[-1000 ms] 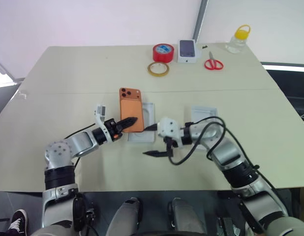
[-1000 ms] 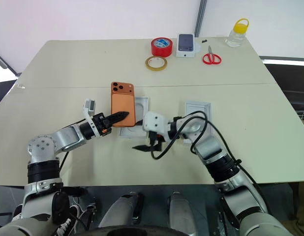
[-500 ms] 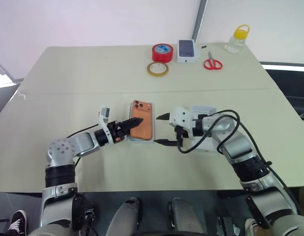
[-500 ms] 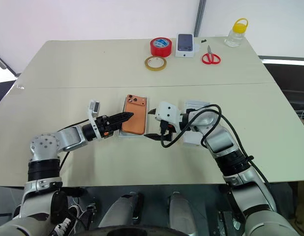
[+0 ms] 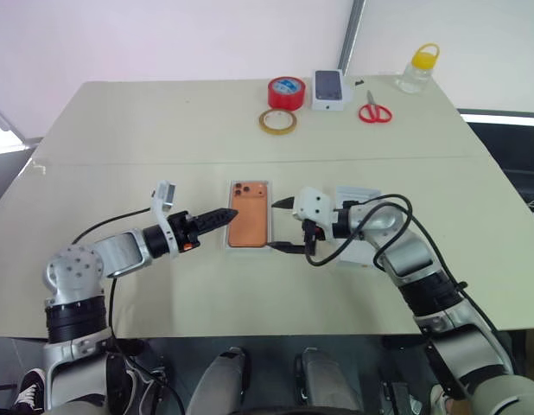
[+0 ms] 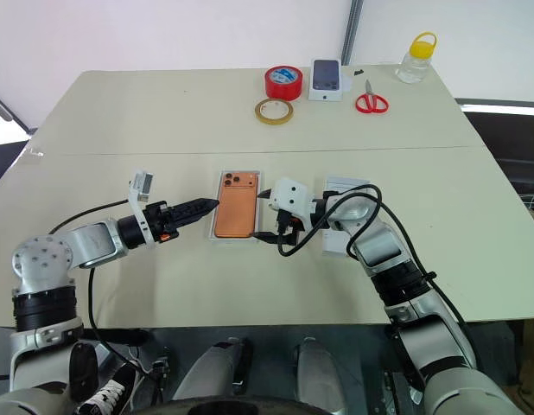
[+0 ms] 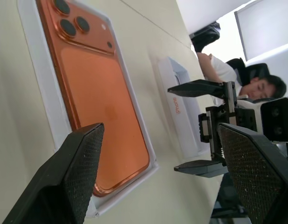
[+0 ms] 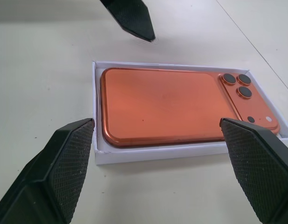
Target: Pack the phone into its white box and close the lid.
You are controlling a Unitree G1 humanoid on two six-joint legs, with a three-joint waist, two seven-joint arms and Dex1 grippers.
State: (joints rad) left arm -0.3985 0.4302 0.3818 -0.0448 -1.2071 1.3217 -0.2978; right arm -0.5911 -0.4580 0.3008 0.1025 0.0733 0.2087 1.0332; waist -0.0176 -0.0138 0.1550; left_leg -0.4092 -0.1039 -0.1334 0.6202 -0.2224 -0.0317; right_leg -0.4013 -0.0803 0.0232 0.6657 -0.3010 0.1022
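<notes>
We see the phone point(image 5: 251, 226) lying camera-side up inside the white box point(image 8: 148, 153), which sits on the counter point(image 5: 163, 130). Our left gripper point(image 5: 225, 214) hangs just left of the white box, its fingers spread apart and holding nothing. Our right gripper point(image 5: 283, 225) hovers just right of the white box, fingers wide apart and empty, one by the near end of the phone's long edge, the other partway up it. The lid point(image 5: 357, 225) lies further right of the white box, partly behind our right arm.
</notes>
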